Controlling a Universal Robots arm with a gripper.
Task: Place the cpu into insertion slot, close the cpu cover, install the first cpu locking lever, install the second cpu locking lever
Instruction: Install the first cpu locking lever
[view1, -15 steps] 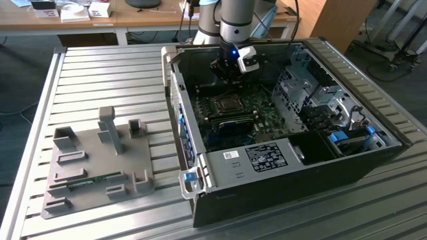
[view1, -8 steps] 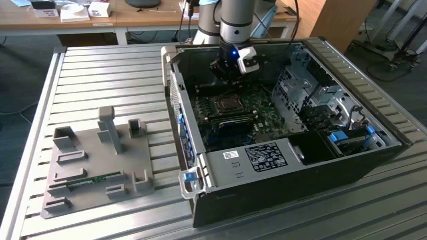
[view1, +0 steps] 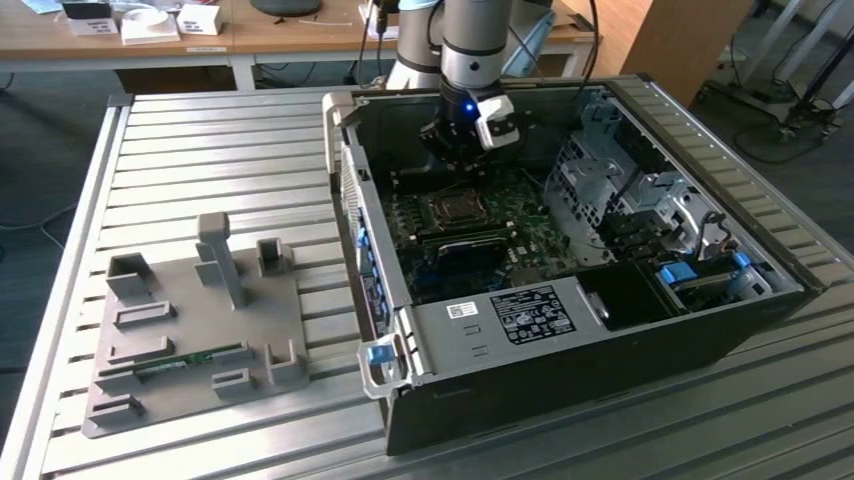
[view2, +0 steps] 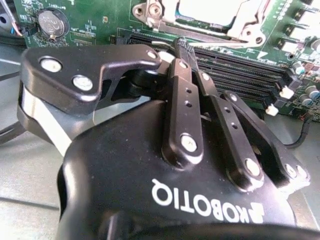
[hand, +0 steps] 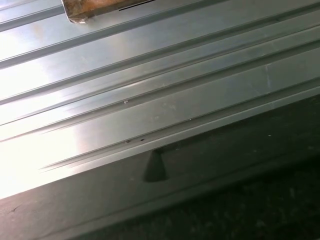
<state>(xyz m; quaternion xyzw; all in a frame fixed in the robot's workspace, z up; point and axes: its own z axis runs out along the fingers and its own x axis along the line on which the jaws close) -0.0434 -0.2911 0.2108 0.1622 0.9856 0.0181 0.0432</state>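
In the exterior view my gripper (view1: 461, 160) hangs inside the open computer case, just behind the insertion slot (view1: 454, 208) on the green motherboard (view1: 527, 235). The second wrist view shows my gripper (view2: 182, 46) shut, its two black fingers (view2: 182, 100) pressed together with nothing between them. Their tips sit at the first memory slot, close to the socket's near edge. In that view the cpu (view2: 205, 7) shows its pale metal top inside the slot. The silvery cpu cover (view2: 240, 27) lies flat around it. I cannot tell how the locking levers stand.
Long black memory slots (view2: 250, 70) and a coin battery (view2: 50, 22) lie by the socket. A white-labelled grey box (view1: 534, 312) and a metal drive cage (view1: 627, 190) crowd the case. A grey fixture plate (view1: 187, 330) rests on the ribbed metal table (hand: 150, 100).
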